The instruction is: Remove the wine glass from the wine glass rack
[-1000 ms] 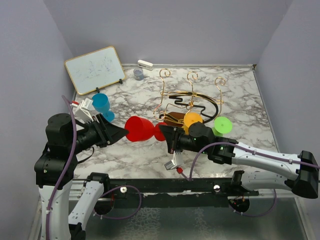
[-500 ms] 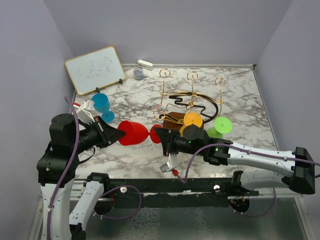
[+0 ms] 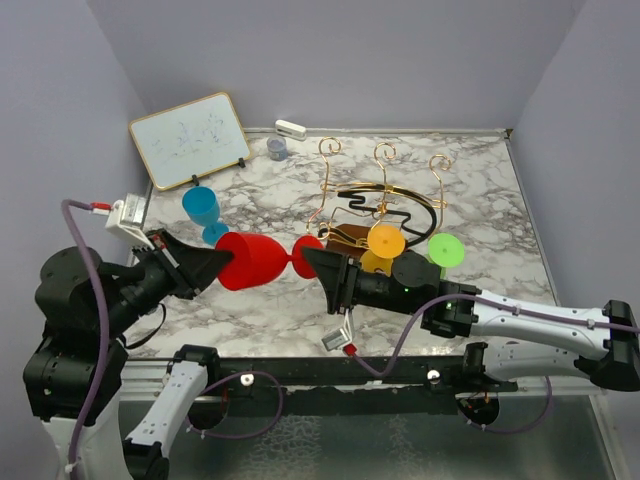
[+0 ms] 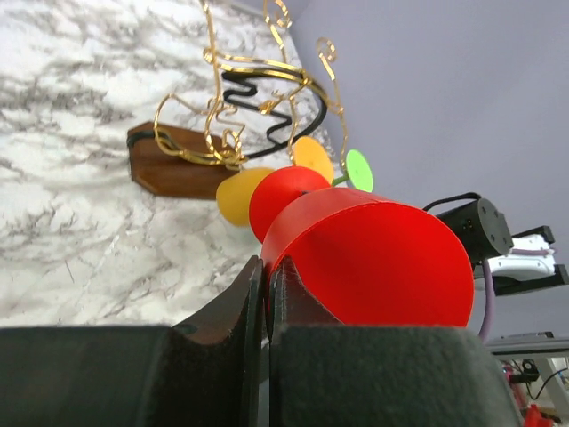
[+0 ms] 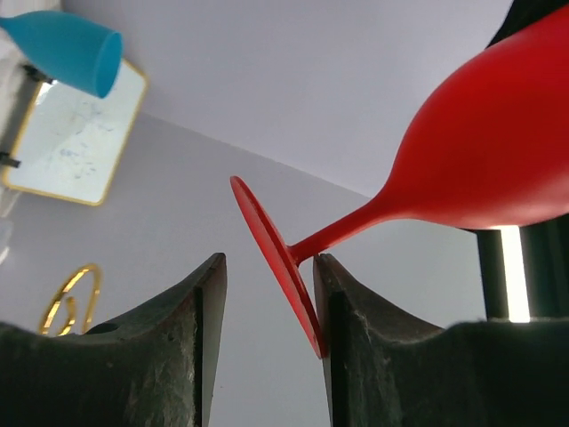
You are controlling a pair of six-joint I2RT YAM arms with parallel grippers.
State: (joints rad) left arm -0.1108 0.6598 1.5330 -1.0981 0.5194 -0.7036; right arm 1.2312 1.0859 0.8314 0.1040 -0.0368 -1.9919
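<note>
As the left gripper [image 3: 213,268] pinches it, the glass [image 3: 252,261] lies sideways

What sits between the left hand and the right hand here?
The red wine glass, lying sideways: the left hand pinches its bowl rim, its foot sits inside the open right hand. The top view shows it.

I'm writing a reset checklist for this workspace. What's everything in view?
red wine glass: 1, red, held sideways between both grippers
blue wine glass: 1, blue, upright near whiteboard
wine glass rack: 1, gold wire, brown base, table centre
orange wine glass: 1, orange, at rack
green wine glass: 1, green, rack's right side
whiteboard: 1, white, back left
small cup: 1, grey, back edge
white object: 1, white, beside cup
table: 1, marble
left gripper: black, shut on bowl rim
right gripper: black, open around foot
</note>
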